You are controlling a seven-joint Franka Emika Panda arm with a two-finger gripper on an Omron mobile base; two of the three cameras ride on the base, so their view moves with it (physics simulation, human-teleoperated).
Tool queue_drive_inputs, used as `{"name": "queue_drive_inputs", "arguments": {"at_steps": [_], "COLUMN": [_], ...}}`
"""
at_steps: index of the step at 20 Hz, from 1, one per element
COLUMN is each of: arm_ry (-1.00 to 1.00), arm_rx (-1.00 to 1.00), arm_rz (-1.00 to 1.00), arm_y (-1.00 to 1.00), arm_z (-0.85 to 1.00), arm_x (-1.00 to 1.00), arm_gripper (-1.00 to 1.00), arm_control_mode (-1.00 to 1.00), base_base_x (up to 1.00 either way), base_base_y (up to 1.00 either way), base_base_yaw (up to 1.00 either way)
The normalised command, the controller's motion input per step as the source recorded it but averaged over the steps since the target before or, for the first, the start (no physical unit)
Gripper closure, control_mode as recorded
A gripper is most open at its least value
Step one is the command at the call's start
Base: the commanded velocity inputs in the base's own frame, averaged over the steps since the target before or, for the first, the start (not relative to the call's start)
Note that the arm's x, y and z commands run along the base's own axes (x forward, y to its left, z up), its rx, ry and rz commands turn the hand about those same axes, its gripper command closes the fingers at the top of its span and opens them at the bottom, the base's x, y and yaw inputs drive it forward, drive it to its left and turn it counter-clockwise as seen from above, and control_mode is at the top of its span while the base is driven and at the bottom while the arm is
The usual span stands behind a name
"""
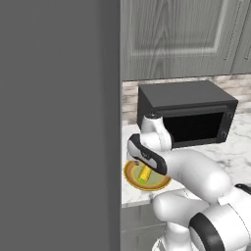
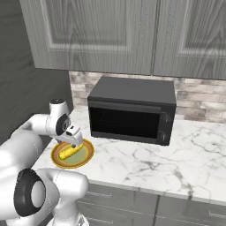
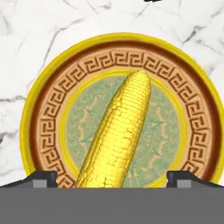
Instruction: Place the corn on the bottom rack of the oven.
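Counter: white marble (image 2: pixel 145 163), under grey cupboards (image 2: pixel 132 35).
Corn: the corn (image 3: pixel 118 140) lies on the round plate (image 3: pixel 43 109).
Gripper: the gripper (image 3: pixel 112 178) is low over it, jaws wide open, holding nothing.
Risk: the corn may roll off when pinched.
Nearby: 1 black toaster oven (image 2: pixel 132 112); tall grey wall (image 1: pixel 59 122) close by.

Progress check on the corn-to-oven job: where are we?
Nothing is finished: the corn lies on the yellow-rimmed plate on the marble counter.

In hand: the gripper is poised right above the plate, its fingertips apart on either side of the cob, not closed on it.

Left: grasp, lift, carry it to the oven and set it on the bottom rack.
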Motion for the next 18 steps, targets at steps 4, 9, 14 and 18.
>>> {"name": "queue_drive_inputs", "arguments": {"at_steps": [4, 9, 14, 18], "arm_ry": [0.00, 0.00, 0.00, 0.00], "arm_rx": [0.00, 0.00, 0.00, 0.00], "arm_rz": [-0.05, -0.04, -0.01, -0.01], "arm_y": [0.00, 0.00, 0.00, 0.00], "arm_z": [-0.51, -0.49, -0.19, -0.10], "arm_x": [0.00, 0.00, 0.00, 0.00], "arm_gripper": [-1.00, -1.00, -1.00, 1.00], "arm_control_mode": [-1.00, -1.00, -1.00, -1.00], "base_base_x": [0.00, 0.00, 0.00, 0.00], "base_base_y": [0.00, 0.00, 0.00, 0.00], "base_base_yaw": [0.00, 0.00, 0.00, 0.00]}}
